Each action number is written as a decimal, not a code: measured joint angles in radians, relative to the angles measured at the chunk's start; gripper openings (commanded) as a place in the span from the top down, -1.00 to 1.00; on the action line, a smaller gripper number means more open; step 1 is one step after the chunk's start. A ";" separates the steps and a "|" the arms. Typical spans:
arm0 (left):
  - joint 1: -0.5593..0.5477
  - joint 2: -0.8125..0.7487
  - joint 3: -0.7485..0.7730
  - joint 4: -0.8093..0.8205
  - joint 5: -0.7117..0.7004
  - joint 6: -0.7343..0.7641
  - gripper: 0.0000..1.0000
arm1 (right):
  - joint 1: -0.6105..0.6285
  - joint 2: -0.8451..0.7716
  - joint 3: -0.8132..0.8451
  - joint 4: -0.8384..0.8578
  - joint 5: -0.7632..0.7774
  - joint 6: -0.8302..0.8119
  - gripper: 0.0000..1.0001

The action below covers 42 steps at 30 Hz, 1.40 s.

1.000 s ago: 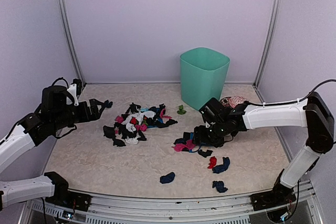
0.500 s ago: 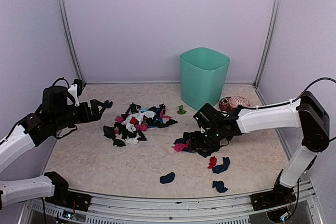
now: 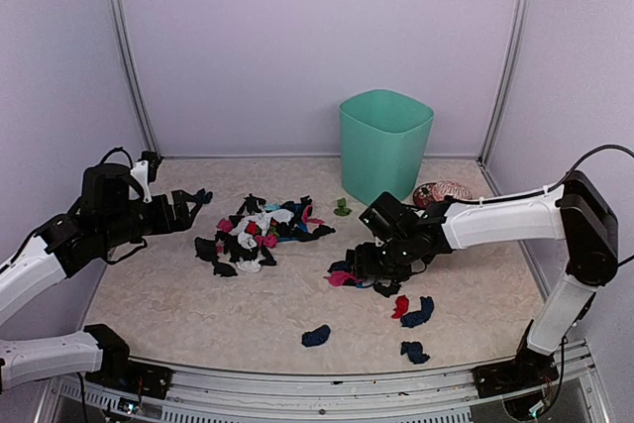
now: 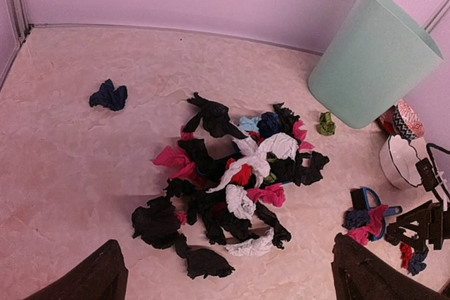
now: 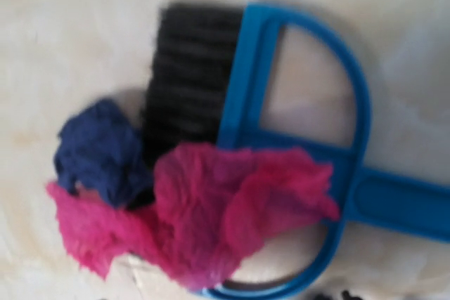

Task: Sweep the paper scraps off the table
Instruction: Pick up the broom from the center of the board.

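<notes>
The right tool [image 3: 367,263] is being held low over the blue plastic hand brush with black bristles [image 5: 242,82], probably so that the brush can be taken up for sweeping. The jaws are still apart, not yet clamped on it, though the fingers are not being shown in the wrist view. A crumpled pink paper scrap [image 5: 225,209] is lying across the brush frame, with a dark blue one [image 5: 98,149] beside the bristles. The left tool [image 3: 190,207] is being held raised with its jaws wide apart and empty, seemingly facing the main heap of crumpled paper scraps [image 3: 260,235] on the beige marbled table [image 3: 168,294]. The mint-green plastic bin [image 3: 384,146] is standing at the back, likely as the destination
</notes>
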 measured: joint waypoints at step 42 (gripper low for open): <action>-0.009 0.020 0.000 -0.009 -0.025 -0.001 -0.98 | -0.025 0.074 -0.022 -0.010 0.111 0.074 0.16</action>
